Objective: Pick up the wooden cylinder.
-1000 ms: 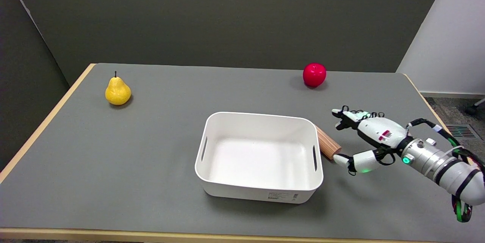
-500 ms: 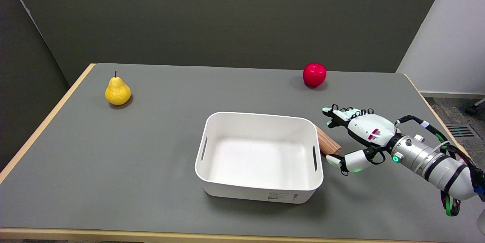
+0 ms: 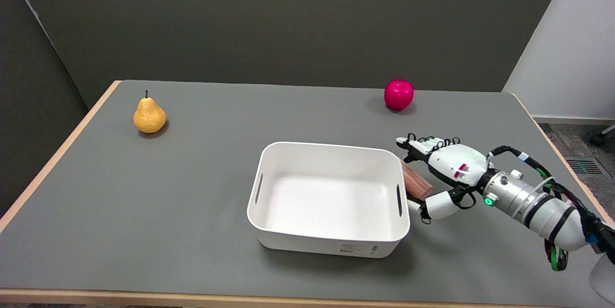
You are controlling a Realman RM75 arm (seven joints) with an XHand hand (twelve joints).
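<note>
The wooden cylinder (image 3: 416, 182) lies on its side on the grey table, tight against the right wall of the white bin (image 3: 328, 197). Part of it is hidden behind the bin's rim. My right hand (image 3: 444, 173) reaches in from the right, palm toward the cylinder, fingers apart. Its upper fingers (image 3: 417, 144) stretch over the cylinder's far end and its thumb (image 3: 432, 205) sits just below the near end. The hand straddles the cylinder without closing on it; I cannot tell whether any finger touches the wood.
A yellow pear (image 3: 149, 115) stands at the far left of the table and a red apple (image 3: 399, 94) at the far right. The white bin is empty. The table's right edge (image 3: 552, 144) runs close behind my forearm.
My right hand has moved left toward the bin, from beside the cylinder to straddling it. The cylinder has not moved.
</note>
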